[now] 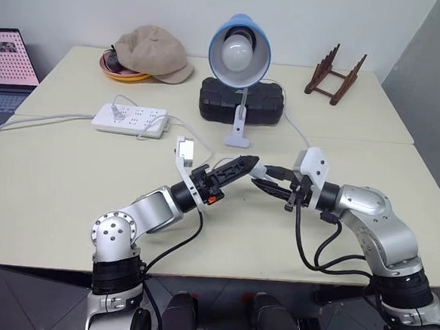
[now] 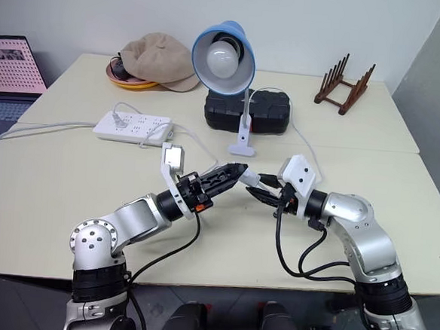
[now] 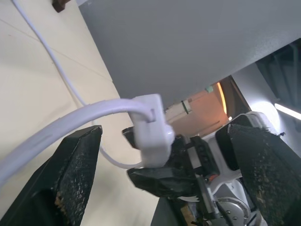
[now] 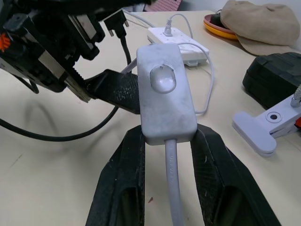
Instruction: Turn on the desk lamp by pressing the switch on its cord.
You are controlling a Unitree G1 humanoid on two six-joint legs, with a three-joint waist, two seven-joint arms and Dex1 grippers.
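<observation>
Between the right gripper's [image 4: 164, 155] pinching fingers, the switch [image 4: 164, 92] hides a fingertip of the spread left gripper [image 3: 164, 174].

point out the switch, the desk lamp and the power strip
switch [image 4: 165, 94], right wrist view, on its body beside the round button
desk lamp [image 1: 238, 51], left eye view, on the white bulb inside the blue shade
power strip [image 1: 130, 119], left eye view, on its top face
</observation>
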